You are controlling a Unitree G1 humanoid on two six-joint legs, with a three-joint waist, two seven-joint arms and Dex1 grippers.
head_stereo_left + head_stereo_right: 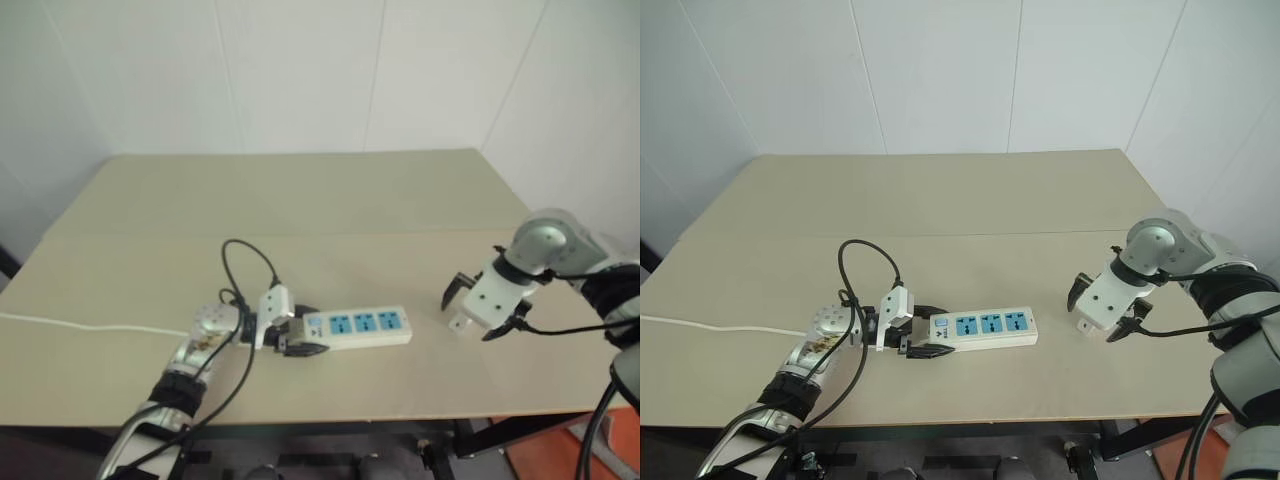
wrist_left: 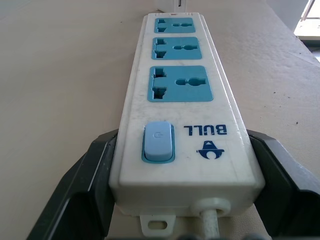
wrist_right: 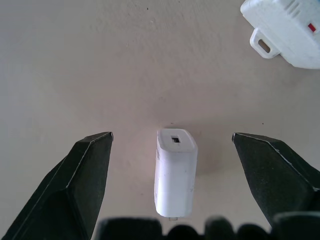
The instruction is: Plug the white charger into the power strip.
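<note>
Bracing the power strip (image 1: 365, 327) at lower centre with clenched left jaws, the right gripper (image 3: 172, 187) hangs spread over the white charger (image 3: 174, 171) lying on the table (image 1: 300, 200); next, descend and clamp it

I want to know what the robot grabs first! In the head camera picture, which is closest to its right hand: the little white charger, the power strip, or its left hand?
1. White charger: lying on the table, between the open fingers of the right hand.
2. Power strip: on the table, toward the robot's left.
3. Left hand: farthest, clamped on the strip's cord end.
</note>
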